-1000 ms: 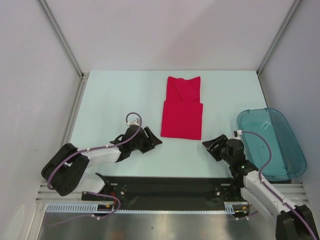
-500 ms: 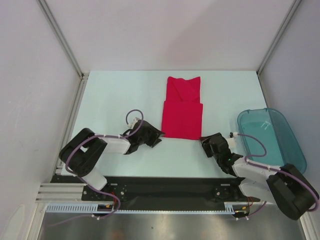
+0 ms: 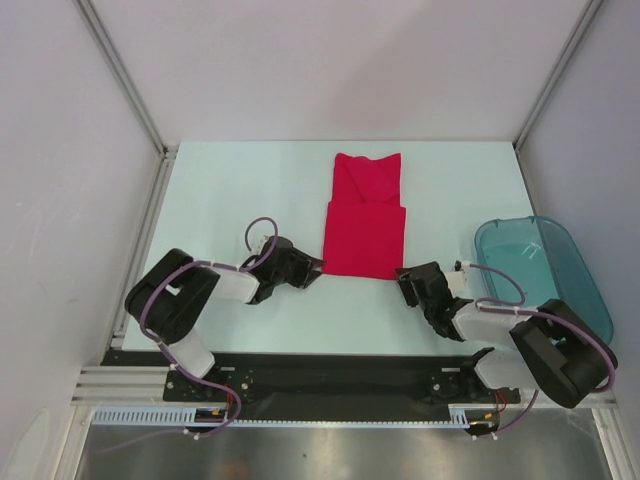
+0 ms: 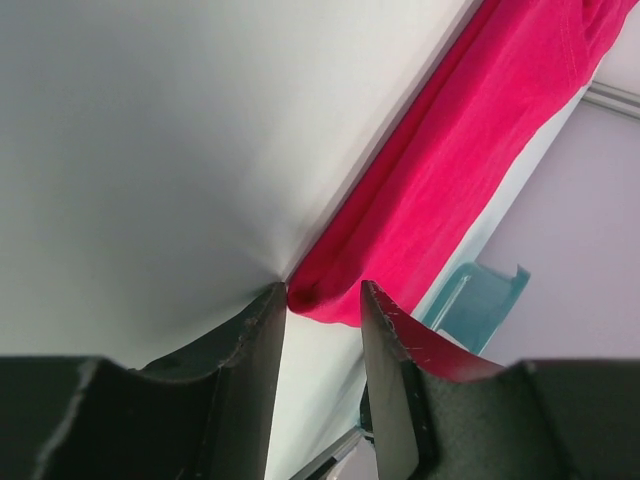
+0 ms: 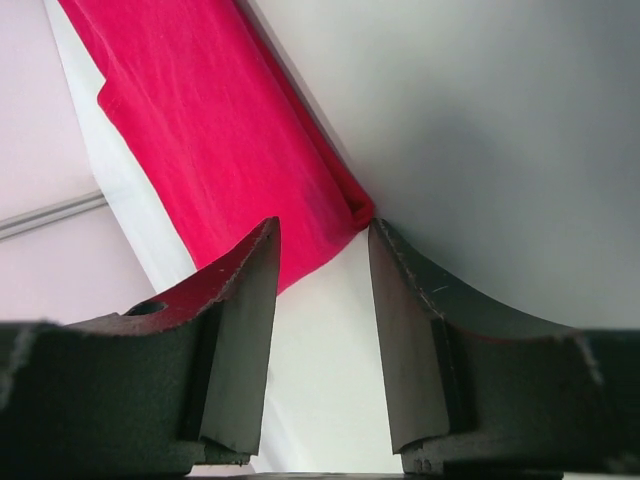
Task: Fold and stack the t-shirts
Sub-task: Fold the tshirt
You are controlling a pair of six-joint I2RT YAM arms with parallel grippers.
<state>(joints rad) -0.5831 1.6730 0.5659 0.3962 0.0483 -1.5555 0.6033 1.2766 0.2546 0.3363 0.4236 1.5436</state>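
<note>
A: Red t-shirt (image 3: pixel 365 222), where?
B: Folded flat at mid table (image 3: pixel 230 190).
A: And left gripper (image 3: pixel 312 268)?
B: Jaws apart, clamping nothing, tips at near-left corner.
A: And right gripper (image 3: pixel 403 278)?
B: Parted too, unclenched, at near-right corner, near teal bin (image 3: pixel 560 270).

We're looking at a robotics lab test cell. Plain white panels (image 3: pixel 330 60) box in the top of the frame, held by bare aluminium posts (image 3: pixel 120 75) slanting down from both upper corners. A pale table (image 3: pixel 230 200) fills the middle, a red t-shirt (image 3: pixel 365 225) laid at its centre. Along the bottom, a left arm (image 3: pixel 215 285) and right arm (image 3: pixel 490 325), both cabled, sit on a black base plate (image 3: pixel 330 375). There's a slotted cable duct (image 3: pixel 140 413) lower left and a teal bin (image 3: pixel 575 270) at right.
</note>
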